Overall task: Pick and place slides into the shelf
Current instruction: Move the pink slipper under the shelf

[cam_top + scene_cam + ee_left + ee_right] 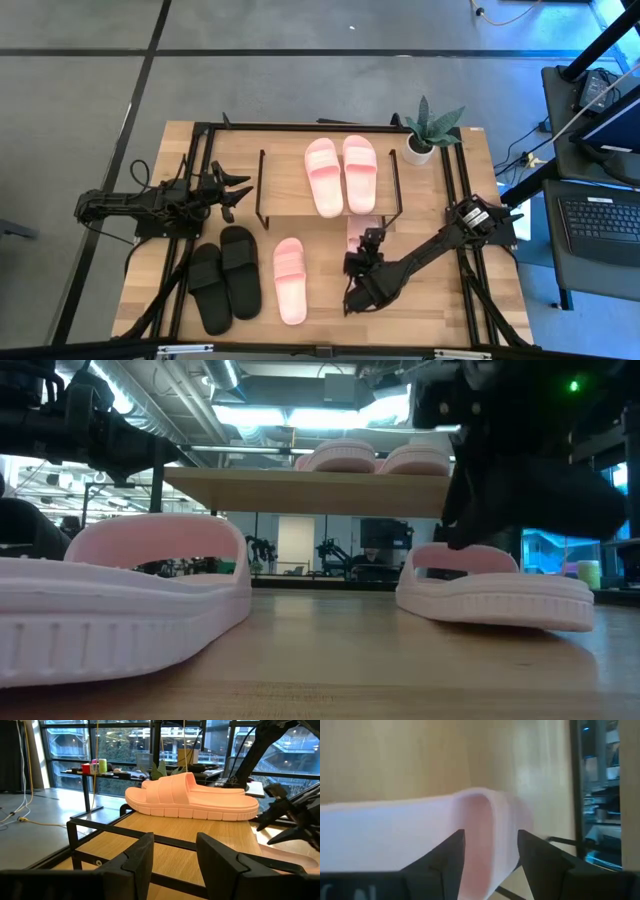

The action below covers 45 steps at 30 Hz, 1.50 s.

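Right jaws (491, 836) part open above the wide strap of a light pink foam slide sandal (410, 827), nothing held between both fingers (450, 857). Sole flat on the wooden surface (430, 300), just short of the low shelf with the light wooden top board (285, 185), which lies straight ahead of the jaws.

Judged best: grip the strap, lift straight up until the sole clears the board edge, keep the sandal level so the soft strap does not fold and slip, then carry forward to the bare board beside the pink pair (340, 175) already there.

Left jaws (175, 847) half open and empty, waiting over the shelf's wire edge, that pink pair just beyond them.

From above, sandal to be gripped mostly hidden under the right arm, yet its mate (289, 280) and the black pair (225, 278) plainly placed well off to the jaws' side. From surface height, sole contact visible. From the right wrist, the open jaws over the sandal.
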### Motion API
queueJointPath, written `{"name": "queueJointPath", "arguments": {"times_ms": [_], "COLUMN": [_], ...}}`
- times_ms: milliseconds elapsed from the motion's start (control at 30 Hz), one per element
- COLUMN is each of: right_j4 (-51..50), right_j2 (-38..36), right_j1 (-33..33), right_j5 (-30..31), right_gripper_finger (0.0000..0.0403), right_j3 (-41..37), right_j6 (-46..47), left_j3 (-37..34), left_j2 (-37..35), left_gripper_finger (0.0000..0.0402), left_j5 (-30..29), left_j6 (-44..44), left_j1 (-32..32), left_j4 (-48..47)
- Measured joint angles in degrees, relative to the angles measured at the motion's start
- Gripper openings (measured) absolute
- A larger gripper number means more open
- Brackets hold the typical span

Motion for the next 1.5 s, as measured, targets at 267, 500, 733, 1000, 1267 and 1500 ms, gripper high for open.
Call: {"name": "queueJointPath", "arguments": {"times_ms": [267,500,733,1000,1267,1500], "right_j4": [-1.50,0.79,11.46,16.22,27.29,26.94], "right_j2": [-0.04,-0.11,-0.22,-0.04,-0.09,-0.09], "right_j1": [2.83,6.98,9.60,9.53,9.42,8.20], "right_j5": [-3.89,-15.55,-21.42,-25.09,-27.16,-27.17], "right_gripper_finger": [0.0183,0.0183,0.0183,0.0183,0.0183,0.0183], "right_j3": [8.43,17.24,17.02,6.67,1.24,-2.33], "right_j6": [-0.02,3.00,3.15,9.17,8.73,9.08], "left_j3": [0.00,0.00,0.02,0.00,0.02,0.00], "left_j2": [0.00,-0.02,0.00,0.00,-0.01,-0.01], "left_gripper_finger": [0.0141,0.0141,0.0141,0.0141,0.0141,0.0141], "left_j5": [-0.02,-0.02,0.00,0.00,0.00,-0.01], "left_j6": [0.00,-0.02,-0.02,-0.11,-0.15,-0.20], "left_j1": [0.00,0.00,0.00,-0.02,-0.02,-0.02], "left_j4": [0.00,0.02,0.00,0.00,0.01,0.01]}}
